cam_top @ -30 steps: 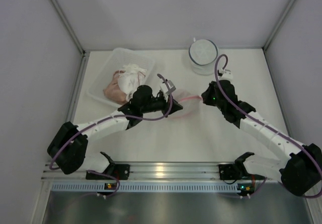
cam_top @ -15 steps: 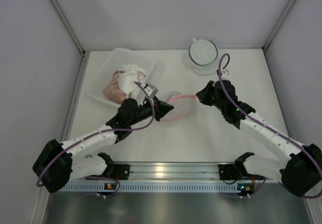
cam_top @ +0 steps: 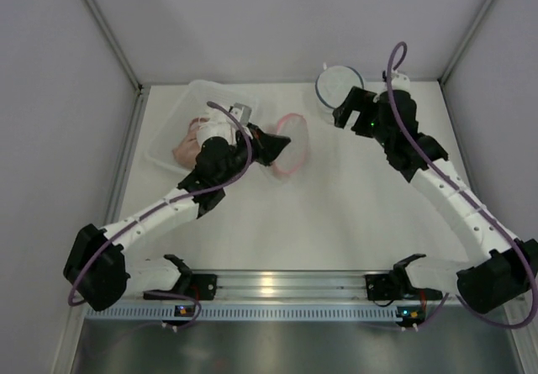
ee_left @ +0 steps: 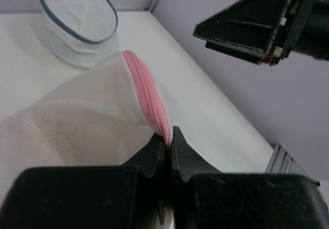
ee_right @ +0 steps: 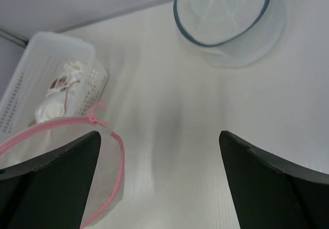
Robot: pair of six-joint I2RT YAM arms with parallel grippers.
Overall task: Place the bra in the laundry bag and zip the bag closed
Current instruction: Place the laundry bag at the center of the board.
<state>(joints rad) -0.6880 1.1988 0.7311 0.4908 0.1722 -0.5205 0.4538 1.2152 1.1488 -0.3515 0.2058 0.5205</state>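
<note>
left arm is stretching forward-right | left gripper (ee_left: 168,136) is clamping tight on the pink zipper (ee_left: 149,95) rimming the bag (ee_left: 72,121), a sheer white mesh pouch | right arm is reaching far back, right gripper (ee_right: 159,139) is hanging wide open, empty, beside a round mesh case (cam_top: 339,84) | bra (cam_top: 187,145) is lying crumpled in the perforated white basket (cam_top: 160,151)

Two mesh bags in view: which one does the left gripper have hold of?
The pink-zipped bag, pinched at its zip by the left gripper; the blue-rimmed bag sits apart at the back.
</note>
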